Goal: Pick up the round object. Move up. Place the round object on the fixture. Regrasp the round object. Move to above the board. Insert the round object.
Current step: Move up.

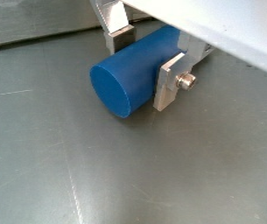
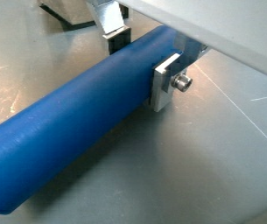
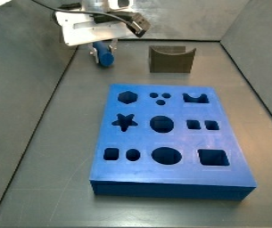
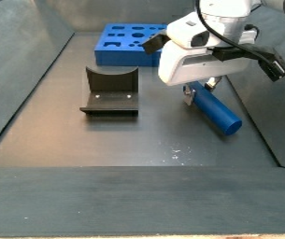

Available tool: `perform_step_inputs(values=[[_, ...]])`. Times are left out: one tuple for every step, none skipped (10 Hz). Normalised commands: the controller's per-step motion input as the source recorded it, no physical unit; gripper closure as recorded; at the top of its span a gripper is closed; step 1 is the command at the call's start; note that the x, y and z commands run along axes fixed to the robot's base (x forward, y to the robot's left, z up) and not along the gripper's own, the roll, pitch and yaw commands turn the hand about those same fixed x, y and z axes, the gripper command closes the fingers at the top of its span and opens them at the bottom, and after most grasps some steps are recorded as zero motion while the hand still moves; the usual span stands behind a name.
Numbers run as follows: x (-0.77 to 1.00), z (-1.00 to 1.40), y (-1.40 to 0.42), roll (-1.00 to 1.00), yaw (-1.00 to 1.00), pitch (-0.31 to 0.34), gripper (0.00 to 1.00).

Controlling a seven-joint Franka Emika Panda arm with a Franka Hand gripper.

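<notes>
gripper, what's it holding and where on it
The gripper is shut on the blue peg, its fingers clamping the sides near one end; most of the peg's length sticks out free.

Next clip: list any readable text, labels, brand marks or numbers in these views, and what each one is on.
None: no readable text in any view.
The blue peg, between the gripper fingers, is plain.
The blue board, the notched block and the floor carry no markings.

Pretty even overhead light, soft shadows. Some glare streaks on the grey floor (image 2: 235, 105) in a wrist view. The gripper (image 1: 147, 61) is close up, slightly soft-focus; both side views are grainy.
</notes>
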Motion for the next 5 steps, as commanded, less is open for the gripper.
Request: perform_step_inputs(values=[[0.03, 0.95, 0.03, 0.01, 0.02, -0.008, 1.00], [0.01, 0.87, 0.03, 0.01, 0.01, 0.021, 1.00], [0.00, 0.73, 0.02, 0.02, 0.00, 0.056, 1.00], [0.00, 0.66, 0.02, 0.02, -0.01, 0.064, 1.00], [-0.01, 0.50, 0.02, 0.04, -0.01, 0.069, 1.00]])
